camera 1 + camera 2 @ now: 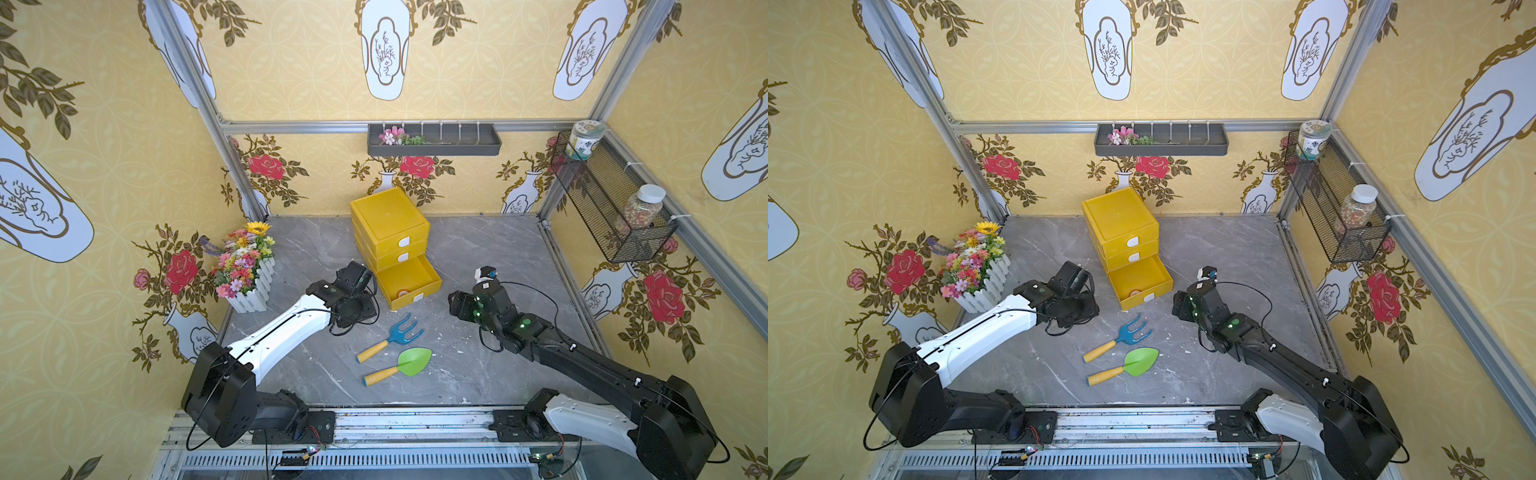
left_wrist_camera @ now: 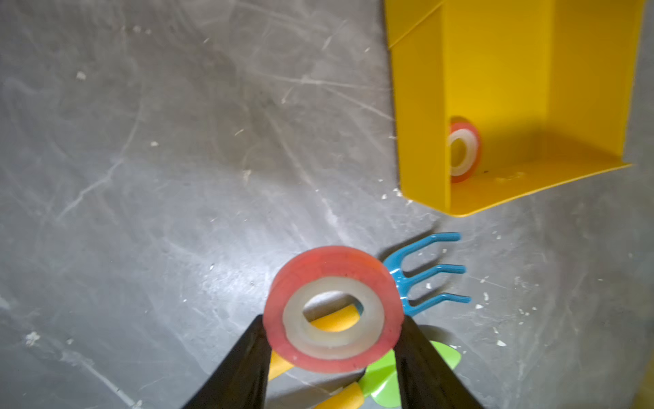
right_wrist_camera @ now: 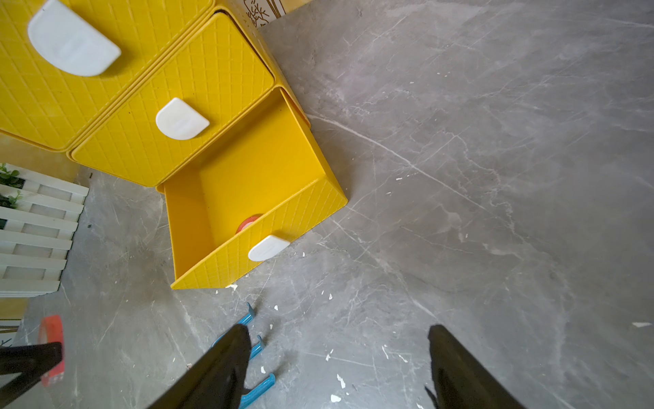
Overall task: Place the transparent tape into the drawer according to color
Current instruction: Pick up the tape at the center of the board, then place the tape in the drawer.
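Left gripper [image 2: 334, 320] is sitting nearest the lens in the left wrist view. Its black fingers [image 2: 244, 368] are pinching a red tape roll [image 2: 329, 260] by the outer rim, one finger on each side, jaws narrowed to the roll's width. The roll is hanging clear of the grey marble table [image 2: 141, 177] with its white core facing the camera and a yellow tool handle showing through the hole. It is not over the bottom drawer [image 2: 421, 124] yet, which is sitting apart, off to one side.

In both top views the bottom drawer is standing pulled out at frame centre [image 1: 415, 274] under the yellow cabinet [image 1: 388, 216], and the two drawers above it are sitting closed. A second red roll [image 2: 465, 152] is sitting inside the open drawer in a corner by the front wall, partly hidden by a side wall. In a top view it is showing as an orange spot [image 1: 402, 293].

Right gripper [image 3: 338, 331] is hanging wide open, gripping nothing, above bare table next to the blue tines. The held roll is also showing edge-on in the right wrist view [image 3: 49, 327].

In both top views the left wrist is hovering just left of the open drawer and the right wrist just right of it. The blue toy rake [image 1: 392, 336] and green toy trowel [image 1: 411, 361] are lying side by side below centre, between the arms. The flower box [image 1: 249, 274] is standing at middle left.
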`<action>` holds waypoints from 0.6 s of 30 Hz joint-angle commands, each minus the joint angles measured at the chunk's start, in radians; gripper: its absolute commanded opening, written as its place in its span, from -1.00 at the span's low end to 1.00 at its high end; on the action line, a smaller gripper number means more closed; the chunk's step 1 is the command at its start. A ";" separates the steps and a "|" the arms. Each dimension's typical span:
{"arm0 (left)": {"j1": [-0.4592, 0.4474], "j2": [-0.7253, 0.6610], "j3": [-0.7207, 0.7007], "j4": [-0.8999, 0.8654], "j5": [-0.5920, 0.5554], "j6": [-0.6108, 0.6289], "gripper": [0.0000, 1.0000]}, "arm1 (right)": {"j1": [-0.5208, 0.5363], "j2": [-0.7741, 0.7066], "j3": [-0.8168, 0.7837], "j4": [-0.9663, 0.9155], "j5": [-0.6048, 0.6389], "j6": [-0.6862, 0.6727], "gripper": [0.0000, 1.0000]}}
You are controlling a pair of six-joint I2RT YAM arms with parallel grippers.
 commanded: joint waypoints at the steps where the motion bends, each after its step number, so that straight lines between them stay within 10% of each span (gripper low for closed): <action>1: -0.026 0.052 0.067 0.065 -0.027 0.006 0.06 | 0.001 -0.005 0.005 0.021 0.019 0.003 0.64; 18: -0.161 0.370 0.313 0.277 -0.304 0.103 0.06 | 0.002 -0.016 -0.010 0.016 0.021 0.018 0.64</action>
